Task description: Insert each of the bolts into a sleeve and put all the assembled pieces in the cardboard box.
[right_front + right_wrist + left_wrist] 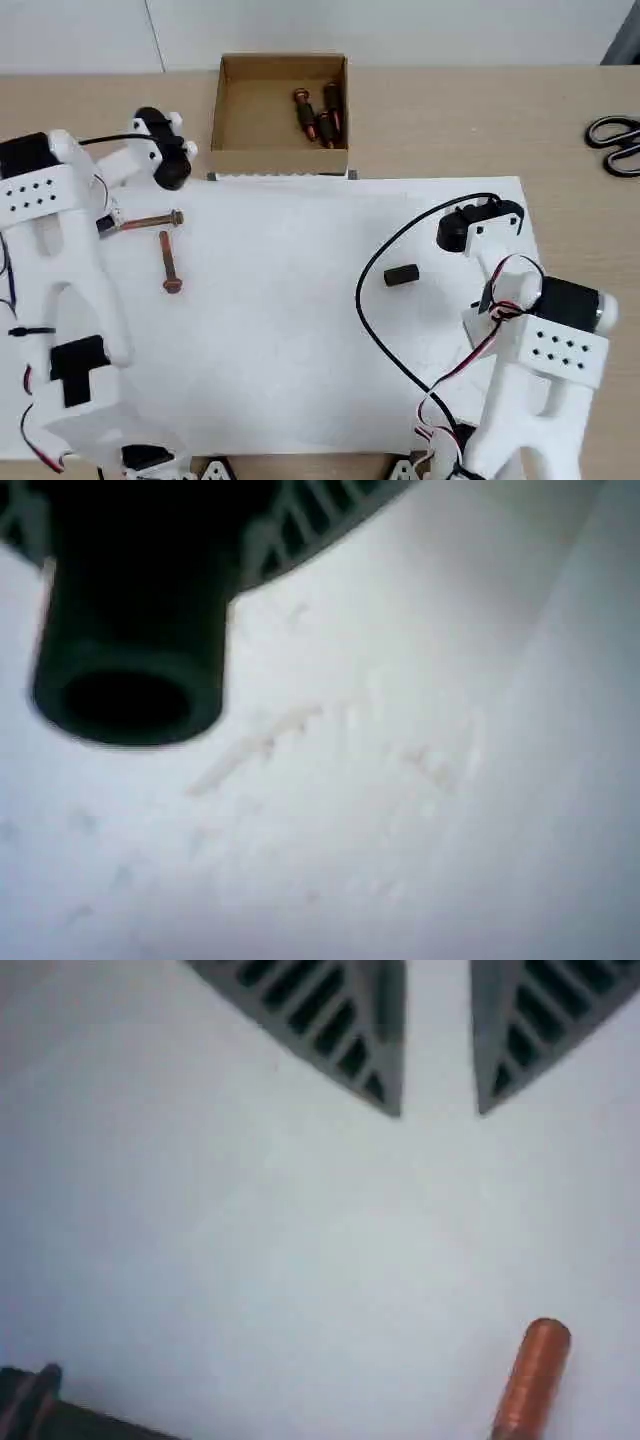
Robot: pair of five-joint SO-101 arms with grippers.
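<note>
Inside the cardboard box, assembled pieces are already lying toward its right wall. Off the box's near left corner, on the white sheet, one bolt is lying crosswise and the other bolt is pointing away from the box. The left gripper is hovering close by them, fingers spread with nothing between. Out from the box's near right corner a spare sleeve is lying loose, and the right gripper just beyond it is clamping a black sleeve, open end showing. The bolt pick-up seems to be in hand. Next, the left gripper is needing to settle over a shank, close, and bring it in line with the held sleeve's bore.
</note>
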